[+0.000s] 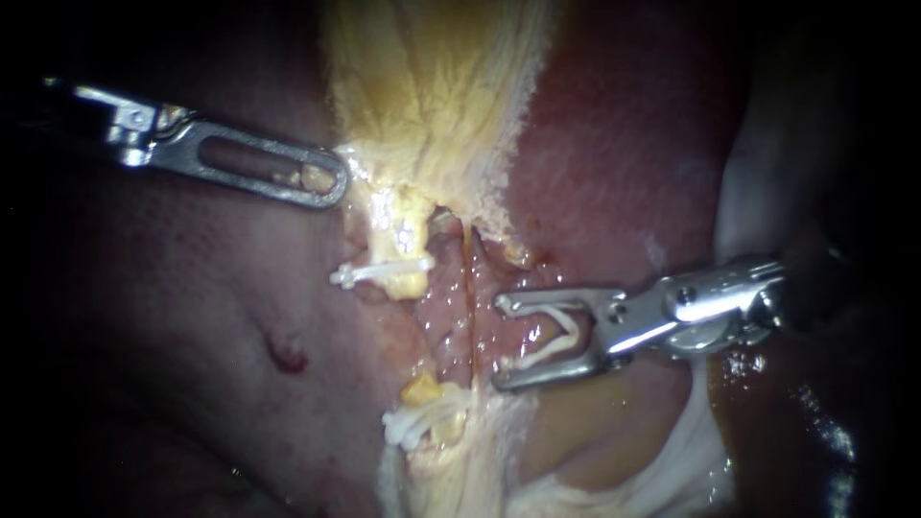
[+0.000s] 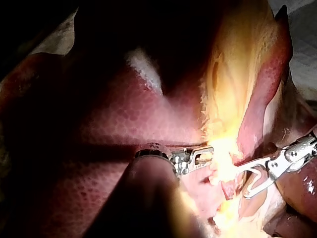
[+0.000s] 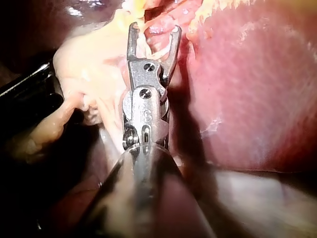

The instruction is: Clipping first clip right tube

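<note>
Right instrument (image 3: 154, 30) presents its hand spread wide, both jaws cradling an unclosed white clip (image 1: 566, 338), its mouth aimed at the thin right tube (image 1: 469, 288) just beside the tips, bared mid-liver (image 1: 624, 144), apparently ready to straddle it.

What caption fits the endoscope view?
Right instrument holds an open clip beside the thin tube; left instrument meets yellow tissue.
</note>
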Robot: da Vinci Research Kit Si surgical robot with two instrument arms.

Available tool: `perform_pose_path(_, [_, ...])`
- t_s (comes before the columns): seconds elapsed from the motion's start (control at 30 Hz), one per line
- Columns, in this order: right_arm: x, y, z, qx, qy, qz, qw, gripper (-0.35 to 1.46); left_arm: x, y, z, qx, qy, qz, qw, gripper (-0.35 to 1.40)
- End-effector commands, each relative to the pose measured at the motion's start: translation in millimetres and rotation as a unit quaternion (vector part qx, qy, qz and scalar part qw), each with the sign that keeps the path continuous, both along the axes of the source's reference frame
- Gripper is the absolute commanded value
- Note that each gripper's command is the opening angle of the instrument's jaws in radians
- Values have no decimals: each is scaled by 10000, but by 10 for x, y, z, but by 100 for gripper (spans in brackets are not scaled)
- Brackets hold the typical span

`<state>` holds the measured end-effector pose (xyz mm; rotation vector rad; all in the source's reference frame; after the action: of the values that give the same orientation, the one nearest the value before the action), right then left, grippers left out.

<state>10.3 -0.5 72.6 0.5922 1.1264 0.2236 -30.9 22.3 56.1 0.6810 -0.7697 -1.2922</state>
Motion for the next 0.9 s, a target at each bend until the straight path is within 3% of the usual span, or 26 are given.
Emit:
perform_pose_path(0.03, [3, -1, 4, 56, 9, 9, 10000, 50, 0, 0, 0, 0, 0, 0, 10000, -35])
perform_pose_path(0.47, [31, -6, 21, 444, 173, 62, 9988, 50, 0, 0, 0, 0, 0, 0, 10000, -35])
perform_pose_path(0.9, [41, -9, 24, 1067, 634, -62, 9922, 49, 0, 0, 0, 0, 0, 0, 10000, -35])
